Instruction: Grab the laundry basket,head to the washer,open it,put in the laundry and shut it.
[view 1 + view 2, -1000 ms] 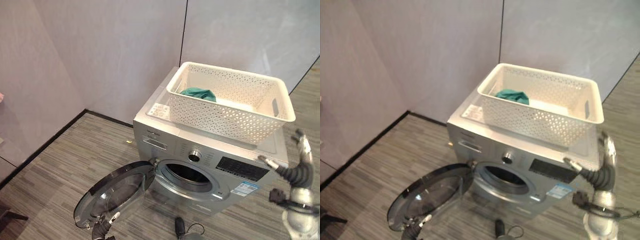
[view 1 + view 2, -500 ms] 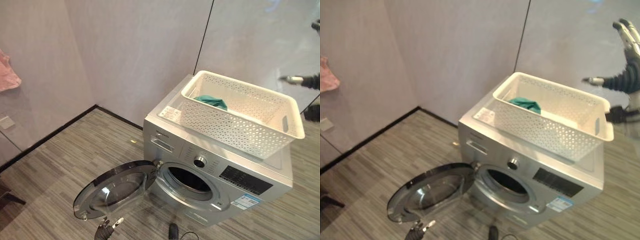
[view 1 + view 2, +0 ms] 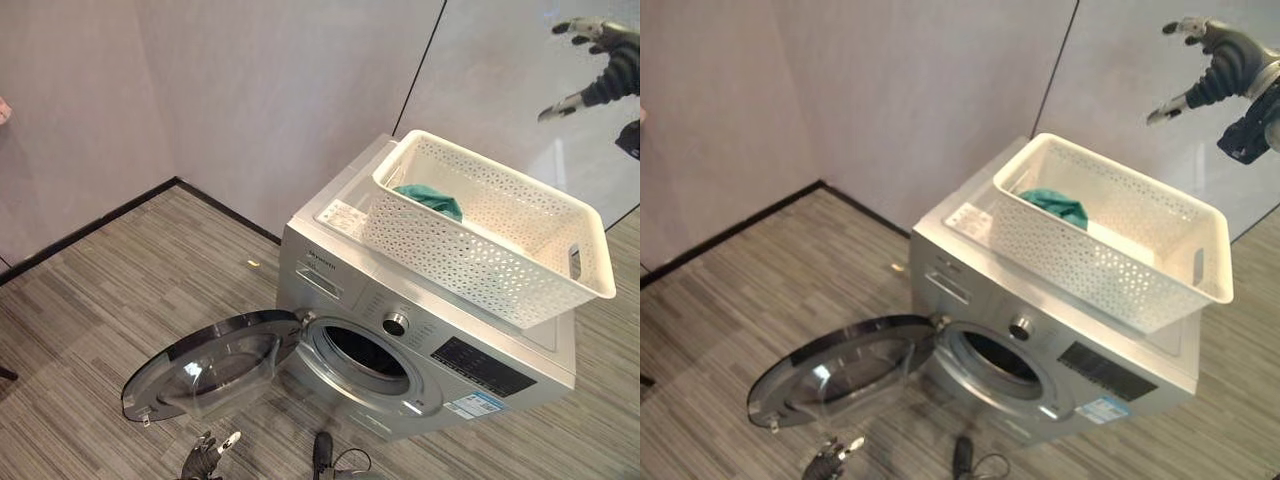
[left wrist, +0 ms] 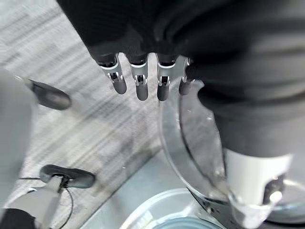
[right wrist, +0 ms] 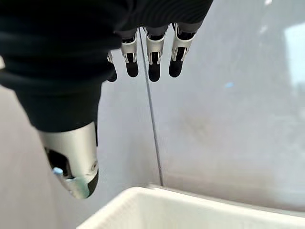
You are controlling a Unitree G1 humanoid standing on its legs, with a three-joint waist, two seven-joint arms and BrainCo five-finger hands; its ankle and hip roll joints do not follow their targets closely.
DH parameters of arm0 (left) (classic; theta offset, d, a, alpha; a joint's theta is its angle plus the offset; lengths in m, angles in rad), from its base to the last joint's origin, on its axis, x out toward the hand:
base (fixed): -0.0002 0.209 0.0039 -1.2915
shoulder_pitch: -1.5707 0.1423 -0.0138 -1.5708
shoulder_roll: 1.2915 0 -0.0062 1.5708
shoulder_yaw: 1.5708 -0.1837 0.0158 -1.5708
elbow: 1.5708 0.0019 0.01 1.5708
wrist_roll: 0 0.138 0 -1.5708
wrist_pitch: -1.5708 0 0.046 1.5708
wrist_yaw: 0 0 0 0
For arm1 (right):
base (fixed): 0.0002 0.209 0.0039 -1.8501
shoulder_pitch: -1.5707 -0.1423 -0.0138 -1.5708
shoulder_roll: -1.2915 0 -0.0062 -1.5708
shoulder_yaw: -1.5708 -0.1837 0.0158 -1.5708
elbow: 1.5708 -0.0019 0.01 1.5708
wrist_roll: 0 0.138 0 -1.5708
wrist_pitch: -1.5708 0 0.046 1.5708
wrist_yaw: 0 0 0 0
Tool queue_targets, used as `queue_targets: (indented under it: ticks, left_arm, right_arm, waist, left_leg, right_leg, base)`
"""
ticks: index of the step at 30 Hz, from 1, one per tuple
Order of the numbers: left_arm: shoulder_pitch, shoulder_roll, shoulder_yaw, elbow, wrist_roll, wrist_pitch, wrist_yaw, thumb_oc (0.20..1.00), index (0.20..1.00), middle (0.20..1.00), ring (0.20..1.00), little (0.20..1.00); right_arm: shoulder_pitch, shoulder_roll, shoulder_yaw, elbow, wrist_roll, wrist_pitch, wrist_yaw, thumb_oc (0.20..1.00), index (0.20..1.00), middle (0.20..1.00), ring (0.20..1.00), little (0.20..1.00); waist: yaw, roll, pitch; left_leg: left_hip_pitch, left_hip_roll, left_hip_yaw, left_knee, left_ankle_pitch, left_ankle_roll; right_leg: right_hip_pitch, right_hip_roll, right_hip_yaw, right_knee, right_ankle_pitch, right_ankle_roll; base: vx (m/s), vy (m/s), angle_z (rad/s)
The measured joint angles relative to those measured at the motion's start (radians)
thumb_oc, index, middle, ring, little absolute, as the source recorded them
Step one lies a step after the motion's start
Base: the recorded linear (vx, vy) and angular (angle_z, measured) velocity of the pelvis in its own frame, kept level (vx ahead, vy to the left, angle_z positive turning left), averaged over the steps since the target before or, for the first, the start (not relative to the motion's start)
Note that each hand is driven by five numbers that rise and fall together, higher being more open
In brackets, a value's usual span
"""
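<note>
One white perforated plastic laundry basket (image 3: 495, 228) sits on top of the one silver front-loading washer (image 3: 420, 340), holding one teal cloth (image 3: 432, 200); the washer's round glass door (image 3: 205, 365) hangs wide open. The right hand (image 3: 1215, 62) is raised above the basket's far end, fingers spread and holding nothing. The left hand (image 3: 205, 460) is low by the door, fingers straight and empty.

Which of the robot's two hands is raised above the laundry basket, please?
The right hand, open high above the basket; the left hand hangs low near the floor.
</note>
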Motion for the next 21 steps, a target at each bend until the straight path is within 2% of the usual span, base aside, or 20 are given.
queue_targets:
  ticks: [4, 5, 6, 10, 11, 15, 21]
  left_arm:
    - [0.004, 0.002, 0.0, -0.001, -0.026, -0.006, 0.0, 1.0, 1.0, 1.0, 1.0, 1.0]
    - [0.005, 0.002, 0.001, -0.002, -0.026, -0.012, -0.001, 1.0, 1.0, 1.0, 1.0, 1.0]
    - [0.004, 0.004, 0.004, -0.004, -0.028, -0.022, -0.001, 1.0, 1.0, 1.0, 1.0, 1.0]
    - [0.004, 0.002, 0.019, -0.003, -0.026, -0.028, -0.012, 1.0, 1.0, 1.0, 1.0, 1.0]
    - [0.004, 0.002, 0.019, -0.003, -0.026, -0.028, -0.012, 1.0, 1.0, 1.0, 1.0, 1.0]
    - [0.007, -0.003, 0.025, -0.004, -0.026, -0.035, -0.021, 1.0, 1.0, 1.0, 1.0, 1.0]
    - [0.004, -0.008, 0.028, -0.006, -0.027, -0.036, -0.031, 1.0, 1.0, 1.0, 1.0, 1.0]
  right_arm:
    - [0.0, -0.003, 0.015, -0.018, 0.0, 0.002, 0.027, 1.0, 1.0, 1.0, 1.0, 1.0]
    - [0.0, -0.029, 0.027, -0.056, 0.0, 0.004, 0.032, 1.0, 1.0, 1.0, 1.0, 1.0]
    - [-0.006, -0.081, 0.083, -0.144, 0.009, -0.003, 0.05, 1.0, 1.0, 1.0, 1.0, 1.0]
    - [-0.004, -0.116, 0.18, -0.259, 0.024, -0.007, 0.089, 1.0, 1.0, 1.0, 1.0, 1.0]
    - [-0.004, -0.116, 0.18, -0.259, 0.024, -0.007, 0.089, 1.0, 1.0, 1.0, 1.0, 1.0]
    - [0.043, -0.214, 0.18, -0.447, 0.053, -0.025, 0.119, 1.0, 1.0, 1.0, 1.0, 1.0]
    - [0.158, -0.213, 0.157, -0.462, 0.068, -0.025, 0.153, 1.0, 1.0, 1.0, 1.0, 1.0]
  waist:
    - [-0.001, -0.001, 0.006]
    - [0.0, -0.001, 0.01]
    - [0.001, -0.006, 0.021]
    - [-0.005, -0.003, 0.029]
    - [-0.005, -0.003, 0.029]
    - [-0.005, 0.004, 0.035]
    - [-0.005, 0.014, 0.043]
  left_leg:
    - [-0.001, 0.008, 0.001, -0.001, -0.004, -0.006]
    - [-0.001, 0.011, 0.0, -0.001, -0.005, -0.007]
    - [-0.002, 0.014, -0.002, -0.001, -0.006, -0.009]
    - [-0.008, 0.02, 0.001, 0.0, -0.008, -0.014]
    - [-0.008, 0.02, 0.001, 0.0, -0.008, -0.014]
    - [-0.021, 0.03, 0.001, 0.0, -0.008, -0.021]
    - [-0.019, 0.027, 0.004, 0.0, -0.009, -0.023]
  right_leg:
    - [-0.001, 0.007, -0.001, 0.0, -0.002, 0.0]
    - [-0.001, 0.01, -0.002, -0.001, -0.006, 0.002]
    - [-0.001, 0.013, -0.004, -0.001, -0.012, -0.006]
    - [-0.01, 0.02, -0.003, -0.001, -0.013, -0.008]
    - [-0.01, 0.02, -0.003, -0.001, -0.013, -0.008]
    - [-0.027, 0.03, -0.005, 0.0, -0.005, -0.02]
    - [-0.027, 0.028, -0.003, 0.0, -0.005, -0.021]
  base:
    - [0.0, -0.019, -0.01]
    - [0.0, 0.0, 0.0]
    - [0.0, 0.0, 0.0]
    - [0.0, -0.006, -0.02]
    - [0.0, 0.0, 0.0]
    - [0.0, 0.0, 0.0]
    - [0.01, -0.006, -0.02]
